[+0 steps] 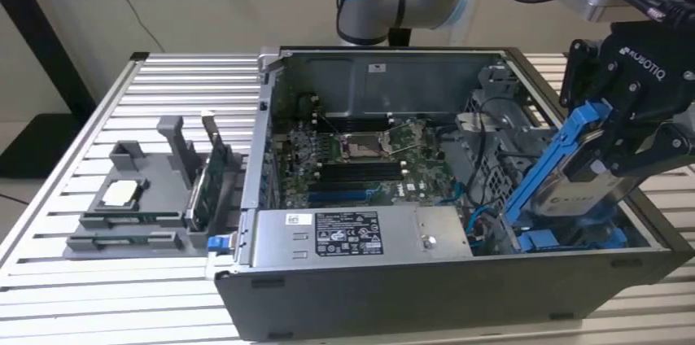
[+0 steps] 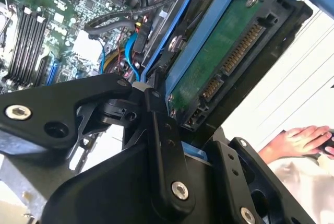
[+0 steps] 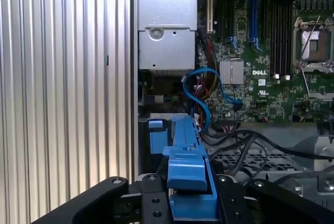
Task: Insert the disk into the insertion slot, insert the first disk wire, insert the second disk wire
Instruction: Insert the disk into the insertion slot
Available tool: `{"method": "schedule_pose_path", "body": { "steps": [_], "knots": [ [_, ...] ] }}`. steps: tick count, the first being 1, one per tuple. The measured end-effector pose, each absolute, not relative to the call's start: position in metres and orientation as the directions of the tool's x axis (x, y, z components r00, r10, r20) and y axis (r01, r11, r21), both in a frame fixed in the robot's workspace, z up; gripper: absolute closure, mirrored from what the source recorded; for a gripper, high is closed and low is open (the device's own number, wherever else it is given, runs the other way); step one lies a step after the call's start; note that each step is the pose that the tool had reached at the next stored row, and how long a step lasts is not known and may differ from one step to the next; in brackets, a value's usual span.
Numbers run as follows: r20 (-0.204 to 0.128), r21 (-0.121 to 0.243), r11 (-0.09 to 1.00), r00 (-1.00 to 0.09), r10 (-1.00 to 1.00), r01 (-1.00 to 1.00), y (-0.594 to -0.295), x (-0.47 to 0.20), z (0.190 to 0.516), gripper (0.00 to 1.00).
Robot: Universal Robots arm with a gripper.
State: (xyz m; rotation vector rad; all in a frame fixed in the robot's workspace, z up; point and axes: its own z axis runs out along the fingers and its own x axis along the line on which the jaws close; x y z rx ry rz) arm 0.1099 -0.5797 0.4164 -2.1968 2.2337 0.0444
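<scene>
My gripper is shut on the disk, a silver-grey drive in a bright blue carrier. The disk hangs steeply tilted over the insertion slot, whose blue rails show at the case's front corner on the exterior view's right. Its lower end reaches down into the case there. In the second wrist view the disk's green circuit board and connectors face the camera, next to a black finger. The first wrist view shows the blue carrier held between the fingers. A blue wire curls inside the case beside the slot.
The open computer case lies on a slatted metal table. Inside are the motherboard and a grey power supply with a white sticker. A grey fixture with parts stands at the exterior view's left. A person's hand rests beyond the case.
</scene>
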Motion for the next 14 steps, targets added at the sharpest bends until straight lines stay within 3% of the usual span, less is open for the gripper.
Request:
{"method": "schedule_pose_path", "body": {
  "steps": [14],
  "knots": [
    [-0.025,-0.014,0.016,-0.016,-1.000,-1.000,-0.5797,0.1094,0.4118,0.67]
  ]
}}
